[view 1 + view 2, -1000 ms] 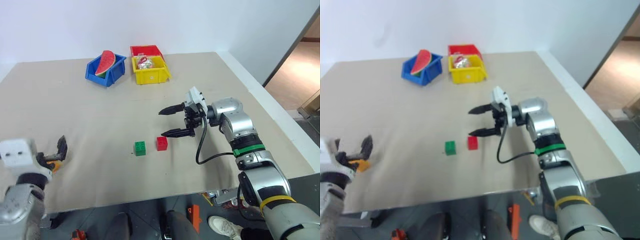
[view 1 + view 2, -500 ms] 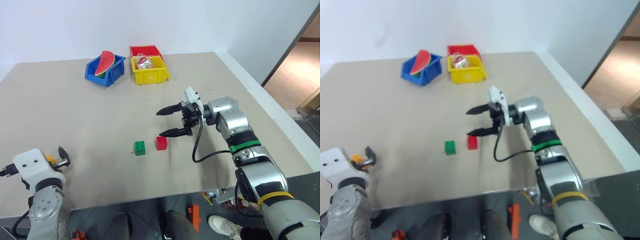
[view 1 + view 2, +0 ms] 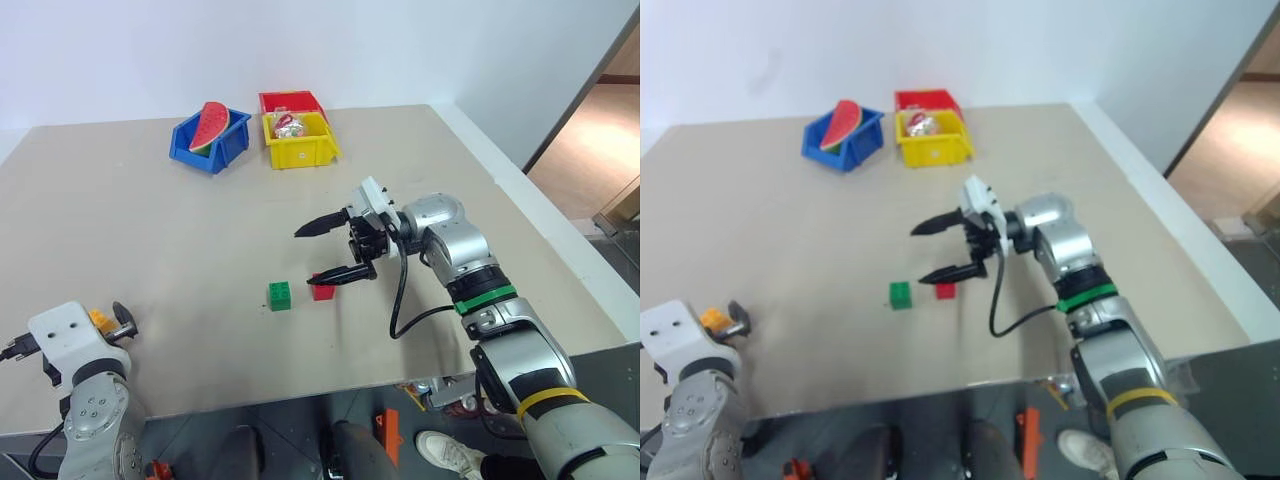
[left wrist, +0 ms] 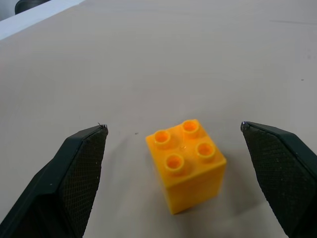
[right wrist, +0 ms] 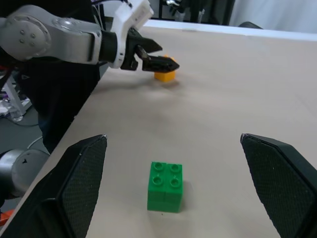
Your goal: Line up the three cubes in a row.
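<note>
From the head views I see the green cube (image 3: 279,295) and the red cube (image 3: 322,290) side by side in the middle of the tabletop (image 3: 150,230). The orange cube (image 3: 100,320) sits far off at the near left edge, well apart from the other two. My right gripper (image 3: 325,253) hangs just above the red cube with its jaws wide open, holding nothing. My left gripper (image 3: 115,322) is right at the orange cube. At the far side stand a blue bin (image 3: 210,140), a yellow bin (image 3: 298,148) and a red bin (image 3: 292,101).

In the left wrist view the orange cube (image 4: 185,163) stands between my open jaws, not touching them.

In the right wrist view the green cube (image 5: 165,186) lies between those open jaws, farther out.

I think these cubes are light, hard plastic with smooth, maybe slippery sides. I would pinch two flat sides, not the bumpy top. I can read no writing on anything.
</note>
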`<act>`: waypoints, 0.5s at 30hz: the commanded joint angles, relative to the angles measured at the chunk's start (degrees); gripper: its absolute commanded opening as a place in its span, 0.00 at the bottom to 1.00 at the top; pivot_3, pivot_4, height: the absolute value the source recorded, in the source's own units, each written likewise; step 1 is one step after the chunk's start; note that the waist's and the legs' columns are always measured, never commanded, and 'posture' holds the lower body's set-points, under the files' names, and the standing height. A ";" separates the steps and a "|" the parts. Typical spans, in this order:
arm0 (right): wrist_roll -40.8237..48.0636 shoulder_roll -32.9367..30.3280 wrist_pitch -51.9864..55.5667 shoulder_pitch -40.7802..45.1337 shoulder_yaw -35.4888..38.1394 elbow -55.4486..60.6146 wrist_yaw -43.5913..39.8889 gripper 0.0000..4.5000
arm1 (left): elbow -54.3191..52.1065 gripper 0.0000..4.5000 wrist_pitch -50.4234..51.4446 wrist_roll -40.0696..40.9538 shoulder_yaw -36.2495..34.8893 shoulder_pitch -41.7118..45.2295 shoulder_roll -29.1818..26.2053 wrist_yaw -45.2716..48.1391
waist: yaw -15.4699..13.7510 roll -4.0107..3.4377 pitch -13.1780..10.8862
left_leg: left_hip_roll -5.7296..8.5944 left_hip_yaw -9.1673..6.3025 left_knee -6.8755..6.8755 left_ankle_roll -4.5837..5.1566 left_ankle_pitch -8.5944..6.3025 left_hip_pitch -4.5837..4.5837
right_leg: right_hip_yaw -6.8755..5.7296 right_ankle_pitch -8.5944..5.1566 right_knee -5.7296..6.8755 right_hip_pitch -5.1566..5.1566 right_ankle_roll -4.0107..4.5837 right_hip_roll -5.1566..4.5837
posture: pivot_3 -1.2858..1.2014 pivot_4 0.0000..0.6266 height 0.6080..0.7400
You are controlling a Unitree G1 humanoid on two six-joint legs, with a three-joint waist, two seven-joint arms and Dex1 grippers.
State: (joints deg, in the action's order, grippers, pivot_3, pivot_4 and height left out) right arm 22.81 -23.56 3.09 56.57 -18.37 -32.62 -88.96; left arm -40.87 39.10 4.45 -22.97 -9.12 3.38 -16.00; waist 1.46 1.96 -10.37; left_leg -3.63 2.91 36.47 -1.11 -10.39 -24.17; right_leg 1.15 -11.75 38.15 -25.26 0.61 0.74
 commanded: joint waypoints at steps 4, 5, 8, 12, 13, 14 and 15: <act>3.58 -1.42 -2.15 0.96 -4.13 2.75 -3.54 1.00 | -0.12 0.99 1.72 0.07 -0.35 0.87 1.03 -1.19 | 0.00 0.00 0.00 | -0.01 -0.01 -0.01 0.00 0.00 -0.01 | -0.01 0.02 0.00 -0.01 -0.04 0.01 | 0.52 0.24 1.00; 3.68 -1.34 -2.37 1.03 -4.38 2.67 -3.54 1.00 | 0.09 0.99 1.74 0.11 -0.34 0.97 0.96 -1.22 | 0.00 0.01 0.00 | -0.01 -0.02 -0.01 0.00 0.00 -0.01 | -0.02 0.02 0.00 -0.01 -0.03 0.01 | 0.52 0.24 1.00; 3.66 -1.05 -2.72 1.16 -4.59 2.48 -3.54 1.00 | 0.68 0.99 1.91 0.06 -0.02 1.19 0.42 -1.08 | 0.00 0.01 0.00 | -0.01 -0.03 -0.01 0.00 0.00 -0.01 | -0.03 0.01 0.00 -0.01 -0.02 0.01 | 0.52 0.24 1.00; 3.20 -1.02 -2.99 1.24 -4.35 2.26 -3.54 1.00 | 1.28 0.99 1.90 0.56 -0.06 1.58 0.25 -0.69 | -0.01 0.02 -0.01 | 0.00 -0.01 0.00 0.00 0.00 -0.01 | -0.01 -0.01 -0.01 -0.01 0.02 0.00 | 0.52 0.24 1.00; 3.05 -1.10 -3.07 1.22 -4.29 2.20 -3.54 1.00 | 1.47 0.99 1.63 0.78 -0.11 1.67 0.17 -0.51 | 0.00 0.02 -0.01 | 0.00 -0.01 -0.01 0.00 0.00 -0.01 | -0.01 -0.01 -0.01 -0.01 0.01 0.00 | 0.52 0.24 1.00; 2.96 -1.16 -3.14 1.22 -4.27 2.16 -3.54 1.00 | 1.60 0.99 1.47 0.95 -0.16 1.73 0.11 -0.41 | -0.01 0.02 -0.01 | -0.01 -0.01 0.00 0.00 0.00 -0.01 | -0.01 0.00 -0.01 -0.01 0.01 0.00 | 0.52 0.24 1.00; 2.84 -1.26 -3.17 1.18 -4.19 2.11 -3.54 1.00 | 1.86 0.88 1.44 1.04 -0.40 1.92 0.00 -0.44 | 0.00 0.02 -0.01 | -0.01 -0.01 -0.01 0.00 0.00 -0.01 | -0.01 0.00 -0.01 -0.01 0.01 0.00 | 0.52 0.24 1.00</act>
State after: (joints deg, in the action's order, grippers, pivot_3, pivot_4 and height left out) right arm 25.30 -24.57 0.89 56.57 -23.21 -32.16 -89.18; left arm -38.69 41.45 5.28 -22.84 -8.10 3.18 -16.62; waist 1.45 1.98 -10.38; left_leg -3.63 2.90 36.47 -1.11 -10.39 -24.19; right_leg 1.14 -11.75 38.15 -25.28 0.61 0.75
